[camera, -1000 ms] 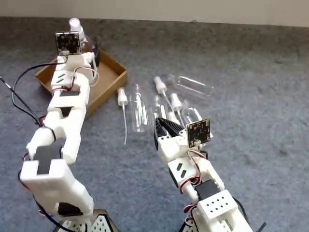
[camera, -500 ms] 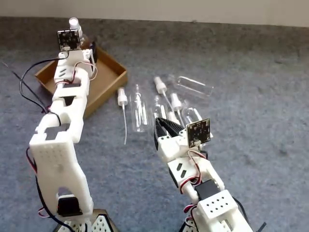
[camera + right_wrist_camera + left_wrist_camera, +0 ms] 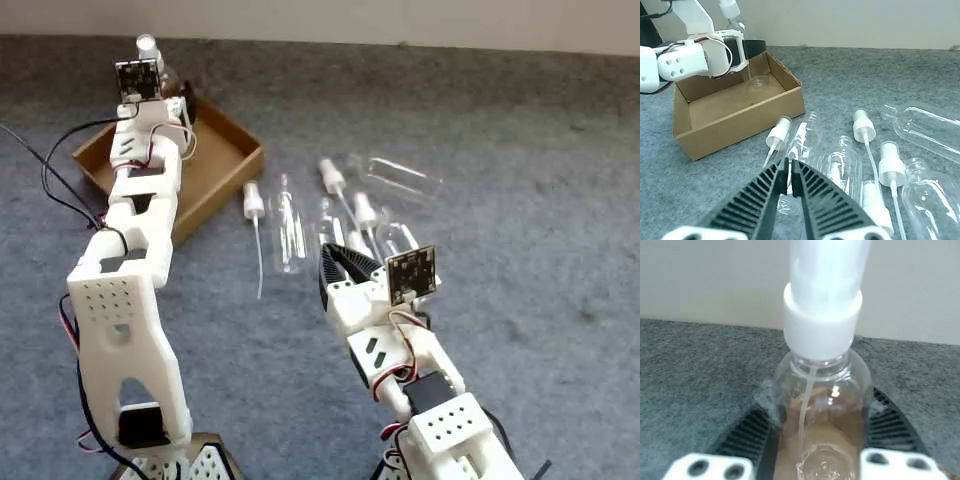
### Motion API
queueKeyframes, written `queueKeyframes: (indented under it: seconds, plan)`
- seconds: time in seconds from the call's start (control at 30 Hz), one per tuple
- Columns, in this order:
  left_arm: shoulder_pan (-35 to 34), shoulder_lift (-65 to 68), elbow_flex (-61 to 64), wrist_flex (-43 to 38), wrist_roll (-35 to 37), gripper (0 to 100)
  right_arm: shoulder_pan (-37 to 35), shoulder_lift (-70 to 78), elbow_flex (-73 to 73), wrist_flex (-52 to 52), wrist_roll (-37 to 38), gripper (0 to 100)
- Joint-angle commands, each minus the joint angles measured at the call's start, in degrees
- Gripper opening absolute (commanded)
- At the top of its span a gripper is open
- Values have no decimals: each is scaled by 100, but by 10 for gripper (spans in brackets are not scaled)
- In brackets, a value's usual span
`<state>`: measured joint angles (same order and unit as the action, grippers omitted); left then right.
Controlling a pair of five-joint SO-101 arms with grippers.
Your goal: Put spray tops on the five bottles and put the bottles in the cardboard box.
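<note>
My left gripper is shut on a clear bottle that carries a white spray top. The bottle stands upright over the far corner of the cardboard box. In the right wrist view this bottle's base hangs just inside the box. My right gripper is shut with nothing in it and sits low over the carpet. Just beyond it lie bare bottles and loose spray tops.
Another bare bottle lies farther to the right on the grey carpet. A spray top with a long tube lies between the box and the bottles. A black cable runs left of the left arm.
The left arm has stretched farther out and carried the capped bottle toward the box's far corner. The right arm has stayed still.
</note>
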<state>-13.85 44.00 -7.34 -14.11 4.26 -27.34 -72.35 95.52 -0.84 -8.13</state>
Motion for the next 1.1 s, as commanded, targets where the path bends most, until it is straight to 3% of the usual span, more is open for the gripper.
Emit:
queueKeyframes:
  seconds: [0.0,0.7,0.87,1.07]
  plan:
    - [-101,-127,-374,-141,-53,71,-40,-57,312,-171,-26,9]
    - [-119,-119,-330,-97,-70,106,-40,-57,330,-171,-26,9]
    - [-101,-110,-312,-97,-519,106,-40,-57,330,-171,-26,9]
    - [-110,-110,-312,-97,-571,106,-40,-57,330,-171,-26,9]
